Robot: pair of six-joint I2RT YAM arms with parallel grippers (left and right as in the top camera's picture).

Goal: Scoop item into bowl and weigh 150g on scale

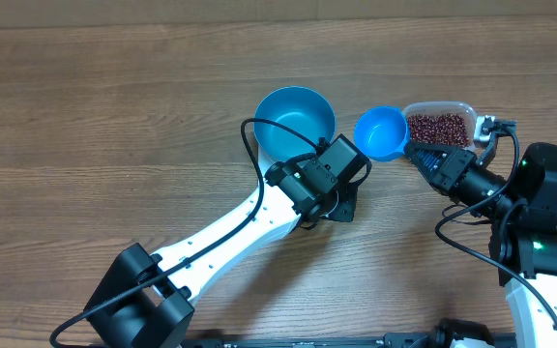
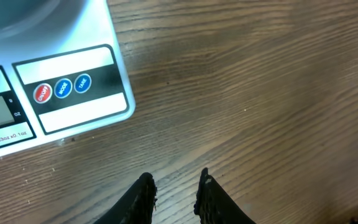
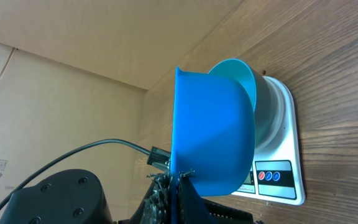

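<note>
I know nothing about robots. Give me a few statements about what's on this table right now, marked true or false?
1. The blue bowl sits on the white scale. True.
2. The blue scoop is full of beans. False: it looks empty; the beans lie in the clear tub.
3. The right fingers hold the scoop. True.
4. The left fingers grip the bowl. False: they hold nothing, above bare table beside the scale.

brown wood-grain table (image 1: 114,106)
plain brown cardboard panels (image 3: 61,74) rise behind the table, evenly lit, printed marks low on one.
</note>
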